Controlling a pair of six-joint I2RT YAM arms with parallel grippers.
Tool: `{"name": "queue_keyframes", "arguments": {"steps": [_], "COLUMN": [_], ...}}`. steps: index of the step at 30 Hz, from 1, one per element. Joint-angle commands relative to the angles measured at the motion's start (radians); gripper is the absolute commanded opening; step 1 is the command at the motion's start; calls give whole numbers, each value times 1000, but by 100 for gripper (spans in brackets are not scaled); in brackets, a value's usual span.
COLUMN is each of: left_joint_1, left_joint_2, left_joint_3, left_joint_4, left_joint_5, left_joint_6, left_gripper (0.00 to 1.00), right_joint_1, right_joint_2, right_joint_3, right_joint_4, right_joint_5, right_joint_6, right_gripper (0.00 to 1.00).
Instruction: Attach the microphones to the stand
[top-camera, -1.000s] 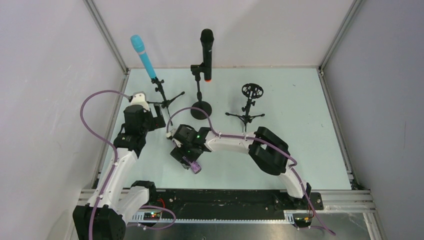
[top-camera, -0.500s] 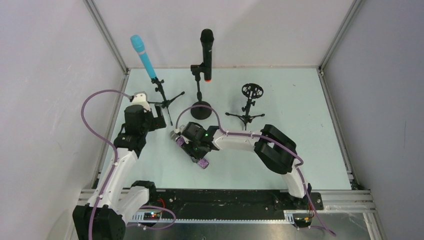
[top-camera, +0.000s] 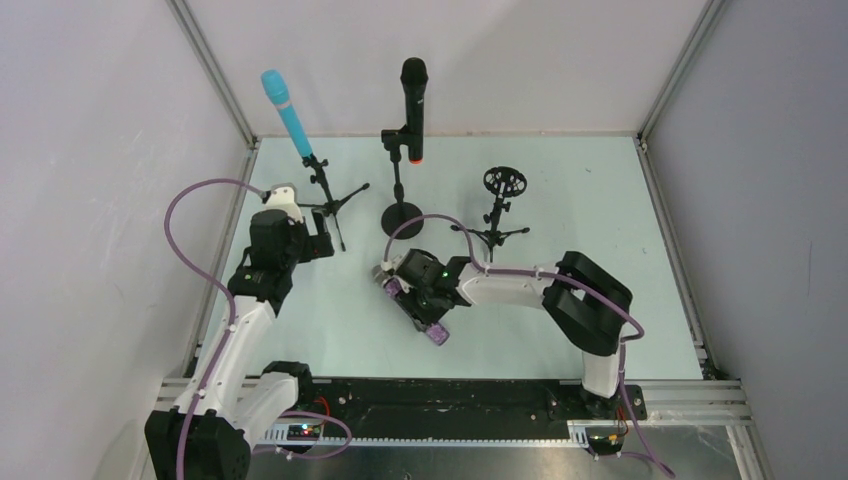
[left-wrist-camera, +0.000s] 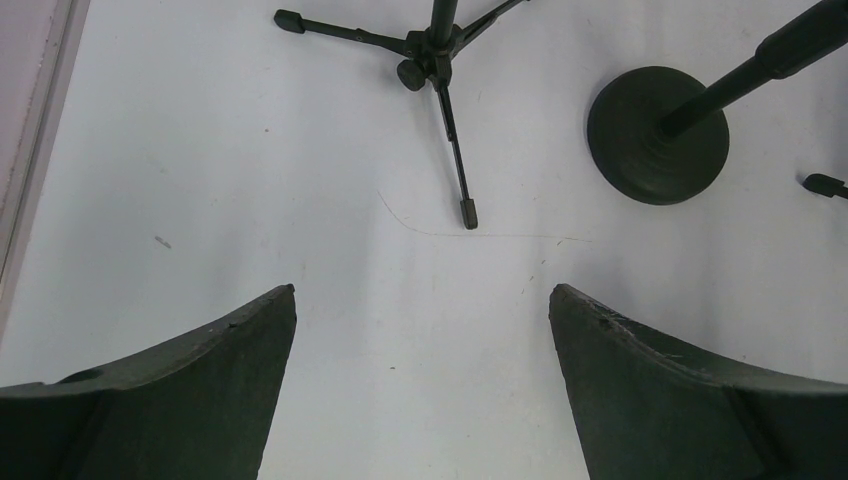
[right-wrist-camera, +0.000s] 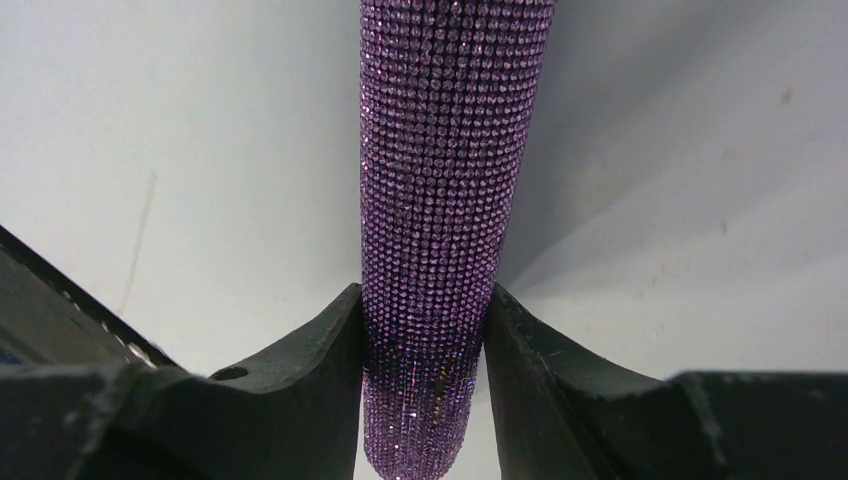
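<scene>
On the overhead view, locate the tabletop (top-camera: 620, 200). Three stands occupy its far half:
- A tripod stand (top-camera: 326, 190) toward the far-left corner carries the turquoise microphone (top-camera: 287, 115), head up and leaning left.
- A round-base stand (top-camera: 402, 215) at mid-width carries the black microphone (top-camera: 414, 100), upright with its orange end down.
- A ring-topped stand (top-camera: 497, 210) sits to their right.

Only this view shows the two clipped microphones.

The purple microphone (top-camera: 437, 333) sits low at mid-width, nearer the near edge. Its long axis runs diagonally from far-left to near-right, and the gripper body hides most of it.

Refer to the right wrist view for the grip. The right gripper (right-wrist-camera: 425, 310) is clamped on the glitter barrel, which points straight away from the camera, rounded end farthest. You cannot tell whether the barrel touches the tabletop.

The left wrist view shows the left gripper (left-wrist-camera: 422, 300) spread wide above the surface, near the tripod feet
</scene>
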Motion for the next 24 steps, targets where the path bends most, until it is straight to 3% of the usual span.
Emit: {"name": "queue_keyframes", "arguments": {"steps": [1,4,6,10,14,24], "left_joint_1": [-6,-7,-8,-10,-14,-16], "left_joint_2": [-6,-5,-5,-6,-6,-6], "left_joint_3": [26,25,25,26,24,24], "left_joint_4": [16,16,16,16,17,15], "left_joint_5": [17,18,20,35,45,51], "left_joint_6": [28,30,30,33,39,43], "left_gripper": [100,100,100,100,100,100], "right_joint_1": [-2,-5,-7,-15,-30,-74], "right_joint_2": [-71,-131,-160,-212,-250,-222], "right_joint_3": [-100,-148,-162,-165,-149,-52], "right_joint_4": [-92,-74,-54,-6,24,3], "right_joint_5": [23,11,2,-21,-27,-37], "right_joint_6": [-1,-14,-23,-35,-39,-57], "right_gripper": [32,43,68,85,90,92]}}
